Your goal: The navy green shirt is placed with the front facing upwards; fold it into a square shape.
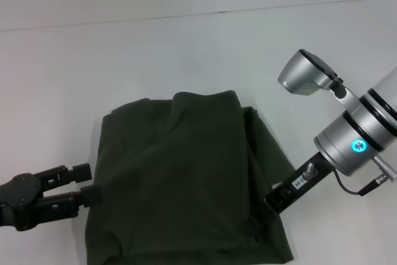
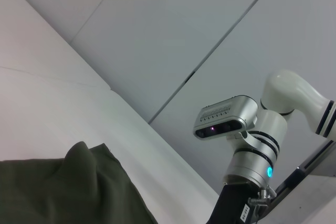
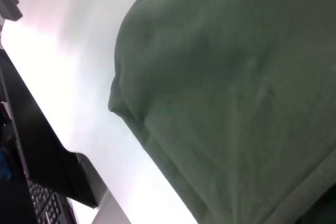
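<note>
The dark olive-green cotton shirt [image 1: 186, 184] lies already folded into a rough block on the white table [image 1: 186, 48], plain side up; it looks soft, light and floppy, best pinched at a layered edge. The left gripper [image 1: 89, 183] sits with 2 fingers apart at its left edge, while the right gripper [image 1: 260, 218] is low at the near-right edge, state impossible to tell.

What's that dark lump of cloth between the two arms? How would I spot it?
Look at the white table: in the middle of its near half lies the navy green shirt, folded into a rough block. The left pincer is at its left edge, the right pincer at its right. It is the only dark, soft thing there, showing plain green.
</note>
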You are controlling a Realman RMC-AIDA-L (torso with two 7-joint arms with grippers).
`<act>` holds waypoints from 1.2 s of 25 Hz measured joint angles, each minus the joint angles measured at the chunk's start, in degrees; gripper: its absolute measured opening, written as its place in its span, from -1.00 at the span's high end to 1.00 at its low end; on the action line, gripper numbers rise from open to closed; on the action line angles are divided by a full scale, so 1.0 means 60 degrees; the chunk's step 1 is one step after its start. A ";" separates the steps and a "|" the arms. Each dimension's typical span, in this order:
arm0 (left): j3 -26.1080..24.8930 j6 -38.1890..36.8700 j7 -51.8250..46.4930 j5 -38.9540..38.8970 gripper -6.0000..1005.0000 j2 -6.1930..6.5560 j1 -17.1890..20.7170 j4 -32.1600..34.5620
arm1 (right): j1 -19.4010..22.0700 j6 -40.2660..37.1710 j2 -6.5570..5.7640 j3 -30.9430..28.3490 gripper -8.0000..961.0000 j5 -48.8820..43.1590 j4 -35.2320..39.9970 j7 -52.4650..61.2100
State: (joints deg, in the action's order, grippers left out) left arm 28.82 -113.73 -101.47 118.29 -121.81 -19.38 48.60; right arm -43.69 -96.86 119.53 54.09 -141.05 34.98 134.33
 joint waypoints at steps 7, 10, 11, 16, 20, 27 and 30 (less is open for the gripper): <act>0.0000 0.0006 -0.0014 -0.0002 -0.80 0.0013 -0.0014 0.0000 | -0.0041 -0.1263 -0.0070 -0.0124 0.96 0.0026 0.0793 0.0341; 0.0001 0.0017 -0.0015 -0.0012 -0.80 0.0025 -0.0023 0.0000 | -0.0051 -0.1910 -0.0096 -0.0211 0.96 0.0036 0.1697 0.0745; 0.0001 0.0025 -0.0014 -0.0014 -0.80 0.0029 -0.0023 0.0000 | -0.0056 -0.2097 -0.0109 -0.0236 0.96 0.0047 0.1997 0.0887; -0.0015 0.0013 -0.0015 -0.0027 -0.80 0.0054 -0.0001 0.0000 | -0.0124 -0.2749 -0.0237 -0.0261 0.95 0.0244 0.2558 0.1234; -0.0123 0.0009 -0.0020 -0.0029 -0.80 0.0085 0.0005 0.0000 | -0.0028 -0.2865 -0.0374 0.0033 0.94 0.0948 0.2477 0.1439; -0.0249 0.0001 -0.0035 -0.0029 -0.80 0.0133 -0.0031 0.0000 | 0.0453 -0.2876 -0.0785 0.1312 0.93 0.2206 0.2462 0.1989; -0.0253 0.0043 -0.0037 -0.0029 -0.80 0.0133 -0.0071 0.0000 | 0.0698 -0.2870 -0.0870 0.1406 0.93 0.2210 0.2465 0.2045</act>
State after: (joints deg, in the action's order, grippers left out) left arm 27.31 -113.48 -101.69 118.12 -121.02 -19.80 48.60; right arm -39.50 -114.08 114.31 62.52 -127.79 49.76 146.60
